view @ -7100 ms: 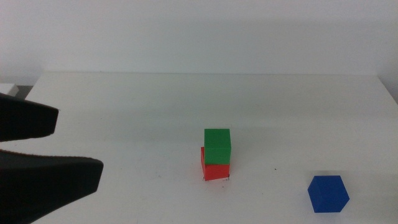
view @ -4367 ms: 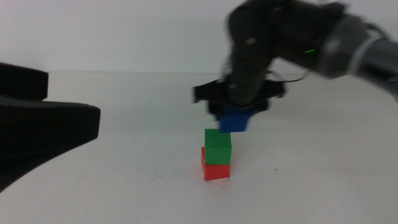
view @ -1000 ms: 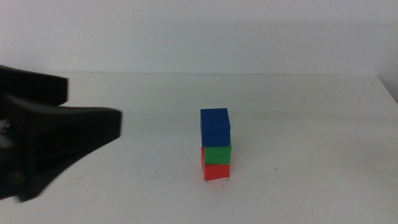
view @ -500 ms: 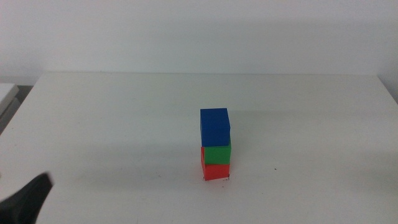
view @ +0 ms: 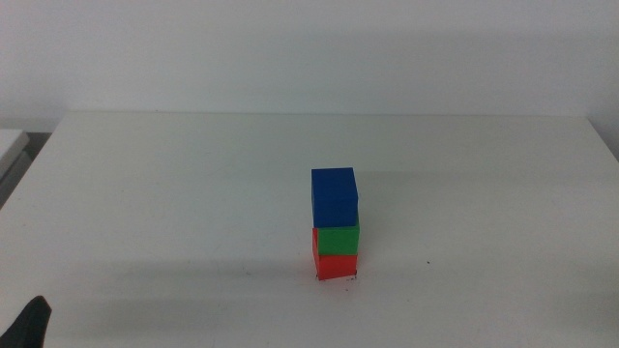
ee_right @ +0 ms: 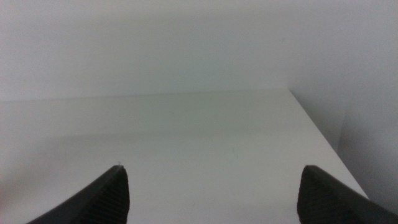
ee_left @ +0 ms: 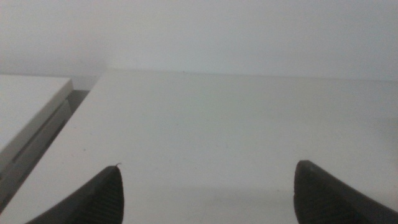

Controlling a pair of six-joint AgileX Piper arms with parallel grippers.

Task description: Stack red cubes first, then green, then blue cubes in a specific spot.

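Three cubes now stand in one column just right of centre in the middle view: the small bright red matte cube (view: 335,266) on the table, the small bright green matte cube (view: 337,238) resting on it, and the slightly larger deep blue matte cube (view: 335,197) on top, overhanging the green one a little at its left edge. The stack sits on the patch of plain white tabletop marked by tiny black specks (view: 354,278), a few of which show at the foot of the red cube.

What has changed is the traffic around it. Seconds ago the blue cube lay alone in the lower right of the frame; the right arm carried it over and set it down, then left. The left gripper (view: 29,327), which earlier filled the left of the frame, has drawn back until only a dark sliver shows at the lower left corner.

Both wrist views look across the bare white table (ee_left: 211,124). The left gripper (ee_left: 208,198) has its jaws spread wide with nothing between them; the right gripper (ee_right: 214,198) is likewise wide apart and empty.

Judged from this, the order red, green, blue is complete and the tower stands free, so the task looks finished.
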